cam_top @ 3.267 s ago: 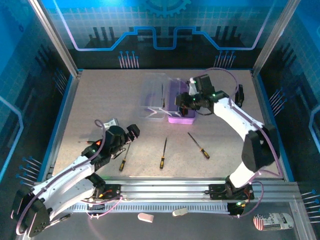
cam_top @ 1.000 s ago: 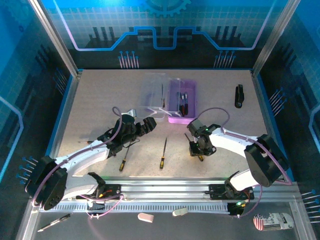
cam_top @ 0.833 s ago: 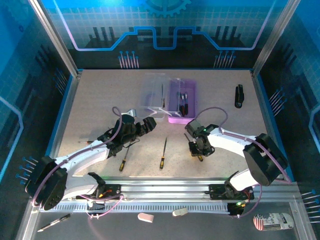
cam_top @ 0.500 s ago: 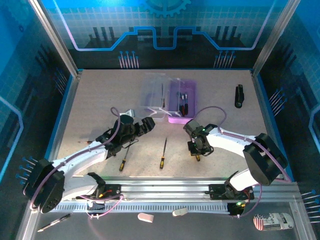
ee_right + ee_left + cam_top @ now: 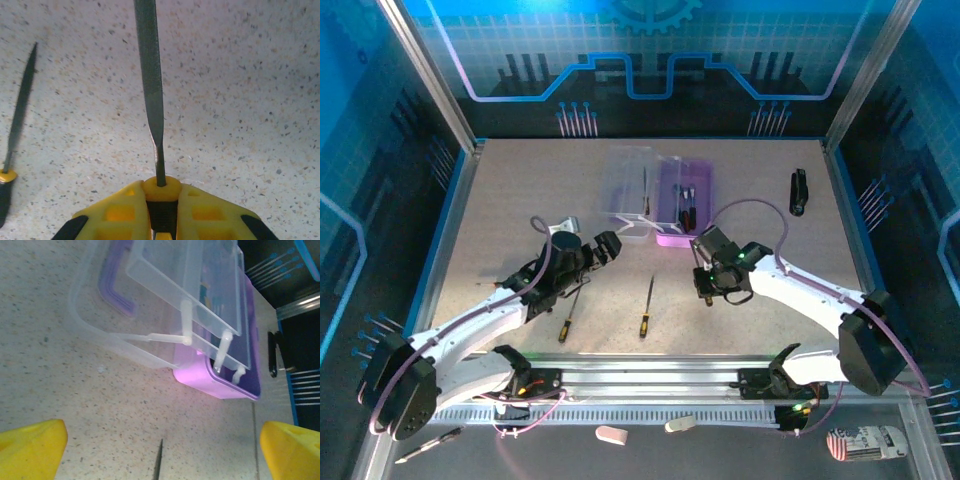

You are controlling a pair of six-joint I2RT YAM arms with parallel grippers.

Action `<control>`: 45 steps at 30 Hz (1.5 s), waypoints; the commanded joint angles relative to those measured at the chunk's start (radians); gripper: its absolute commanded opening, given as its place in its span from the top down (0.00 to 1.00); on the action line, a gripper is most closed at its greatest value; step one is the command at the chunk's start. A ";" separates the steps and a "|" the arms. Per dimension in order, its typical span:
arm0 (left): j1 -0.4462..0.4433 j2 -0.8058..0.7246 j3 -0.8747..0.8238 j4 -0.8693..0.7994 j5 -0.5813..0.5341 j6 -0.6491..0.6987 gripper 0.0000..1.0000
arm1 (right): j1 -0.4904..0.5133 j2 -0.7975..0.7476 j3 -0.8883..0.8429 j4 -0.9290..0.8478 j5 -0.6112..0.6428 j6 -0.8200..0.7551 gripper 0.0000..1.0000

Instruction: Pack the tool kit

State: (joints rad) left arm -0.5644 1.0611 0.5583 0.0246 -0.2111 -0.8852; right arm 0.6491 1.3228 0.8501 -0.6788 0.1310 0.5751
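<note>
Right gripper (image 5: 161, 194): we are clamping one file (image 5: 149, 75) by its handle.
Left gripper (image 5: 604, 248): we are holding it wide open, empty.
Tool kit (image 5: 683, 205): sitting open at far centre, partly filled.
Remaining: we are leaving two loose files (image 5: 568, 314) unpacked.

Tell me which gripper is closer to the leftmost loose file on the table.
Left. The left gripper hangs open just beyond that file, past its tip; the right gripper, shut on a flat-bladed tool, sits well off to its right.
</note>
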 commanded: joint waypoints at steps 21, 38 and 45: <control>0.053 -0.396 -0.130 -0.355 -0.340 -0.173 0.01 | -0.193 0.435 0.595 0.215 -0.313 0.023 0.86; 0.056 -0.505 -0.132 -0.460 -0.344 -0.204 0.01 | -0.247 0.741 0.826 0.270 -0.441 0.171 0.81; 0.056 -0.500 -0.123 -0.443 -0.336 -0.197 0.01 | -0.248 0.733 0.817 0.262 -0.449 0.161 0.70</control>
State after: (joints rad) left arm -0.5159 0.5644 0.4328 -0.4145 -0.5278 -1.0752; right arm 0.4110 2.0586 1.6463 -0.4248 -0.2974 0.7334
